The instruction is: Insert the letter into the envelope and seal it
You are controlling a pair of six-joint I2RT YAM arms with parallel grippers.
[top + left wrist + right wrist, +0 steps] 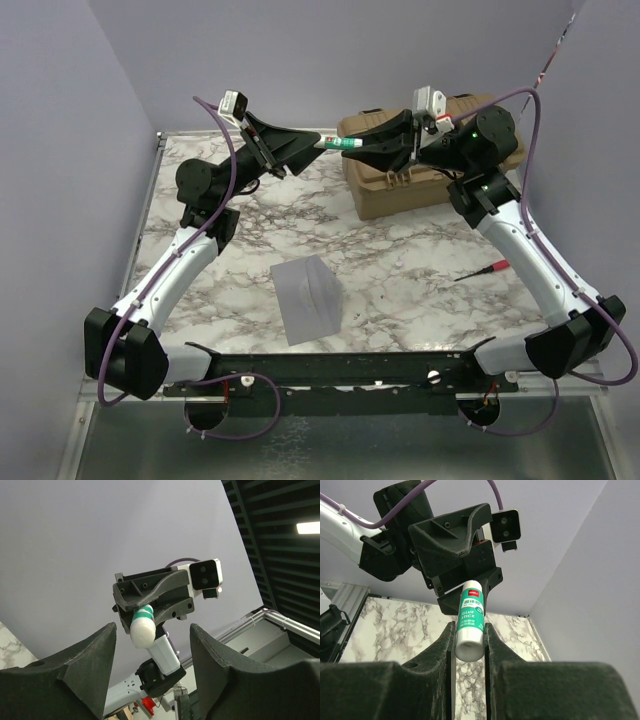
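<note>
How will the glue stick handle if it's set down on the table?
The glue stick is a smooth round cylinder, so laid on its side it would likely roll on the marble table. Stood on end it looks tall and narrow, so probably tippy. It looks like rigid plastic, likely light.

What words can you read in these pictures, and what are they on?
"GLUE STICK": white print on the green label of the glue stick clamped in the right end effector.
Chinese characters above it: too small to read.
Red logo near the cap: too blurred.
Nothing else readable.
</note>
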